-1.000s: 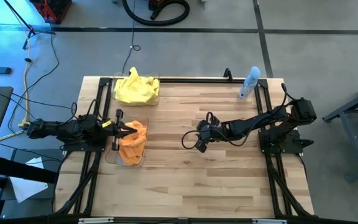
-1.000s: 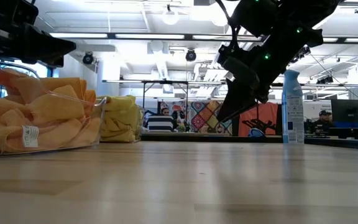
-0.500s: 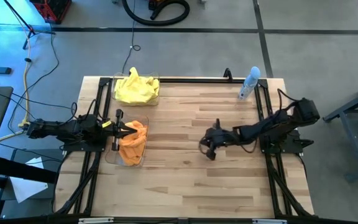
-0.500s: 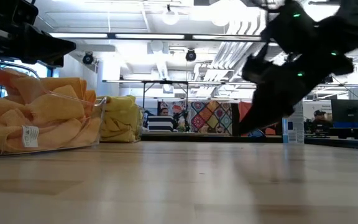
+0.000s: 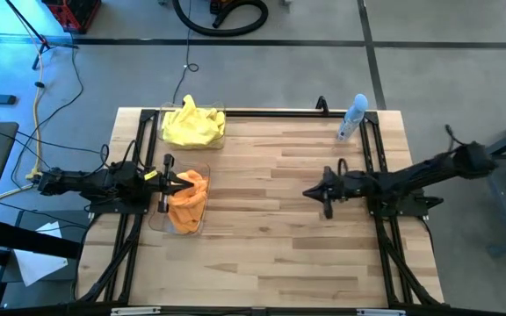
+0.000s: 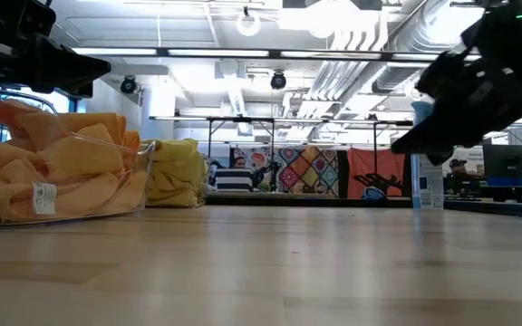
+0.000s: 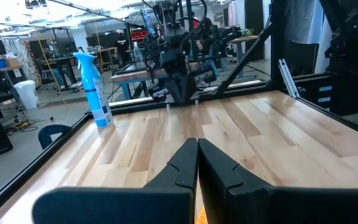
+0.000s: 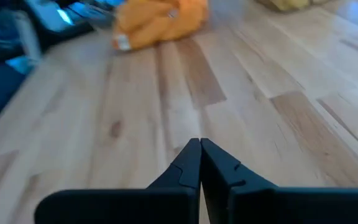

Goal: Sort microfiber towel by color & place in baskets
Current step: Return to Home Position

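Two clear baskets stand on the table's left side. The far one (image 5: pixel 193 125) holds yellow towels (image 6: pixel 175 172). The near one (image 5: pixel 185 209) holds orange towels (image 6: pixel 57 172), heaped above its rim. My left gripper (image 5: pixel 183 184) is shut and reaches level from the left over the orange heap; its closed fingertips (image 7: pixel 197 146) point across the table. My right gripper (image 5: pixel 308 191) is shut, empty and above bare wood right of the table's middle, its tips (image 8: pixel 199 146) aimed at the orange heap (image 8: pixel 160 18). It hangs clear of the table in the low view (image 6: pixel 406 145). My left gripper is shut over the top of the orange towels in the near basket. A sliver of orange (image 7: pixel 199 218) shows below its fingers, but I cannot tell whether the fingertips touch the cloth.
A slim blue-capped spray bottle (image 5: pixel 351 118) stands near the far right corner, also seen in the left wrist view (image 7: pixel 95 87). Black frame rails run along the table's left and right sides. Bare wood spans the middle and near part. People and benches show beyond the far edge.
My right gripper has drawn back from the table's middle toward the right edge, its arm stretching out flatter and lower. The left arm, both baskets and the towels have kept still.
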You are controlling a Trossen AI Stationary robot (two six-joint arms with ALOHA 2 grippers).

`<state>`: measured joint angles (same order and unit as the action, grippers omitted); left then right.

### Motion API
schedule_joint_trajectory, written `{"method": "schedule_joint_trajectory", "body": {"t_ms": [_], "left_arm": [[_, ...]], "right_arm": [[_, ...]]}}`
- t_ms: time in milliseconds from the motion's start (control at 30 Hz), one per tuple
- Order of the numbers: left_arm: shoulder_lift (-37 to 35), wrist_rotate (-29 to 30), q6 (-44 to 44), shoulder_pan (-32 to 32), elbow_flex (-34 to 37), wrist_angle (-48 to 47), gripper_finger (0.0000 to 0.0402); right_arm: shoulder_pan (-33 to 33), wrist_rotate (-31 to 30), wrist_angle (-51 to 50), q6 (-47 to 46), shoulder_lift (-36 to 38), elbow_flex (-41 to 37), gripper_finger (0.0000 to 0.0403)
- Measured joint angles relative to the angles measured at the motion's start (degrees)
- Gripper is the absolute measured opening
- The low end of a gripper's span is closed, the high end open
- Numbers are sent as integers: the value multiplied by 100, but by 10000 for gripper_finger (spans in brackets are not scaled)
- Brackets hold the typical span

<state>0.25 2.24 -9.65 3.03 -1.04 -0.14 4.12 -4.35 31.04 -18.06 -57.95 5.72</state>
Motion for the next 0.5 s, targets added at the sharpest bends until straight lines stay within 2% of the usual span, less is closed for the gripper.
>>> {"method": "schedule_joint_trajectory", "body": {"t_ms": [167, 500], "left_arm": [[0, -1, 0, 0, 0, 0, 0], [0, -4, 0, 0, 0, 0, 0]], "right_arm": [[-50, 132, -39, 147, 1224, -515, 0], [-48, 155, -1892, 142, 3382, -473, 0]]}}
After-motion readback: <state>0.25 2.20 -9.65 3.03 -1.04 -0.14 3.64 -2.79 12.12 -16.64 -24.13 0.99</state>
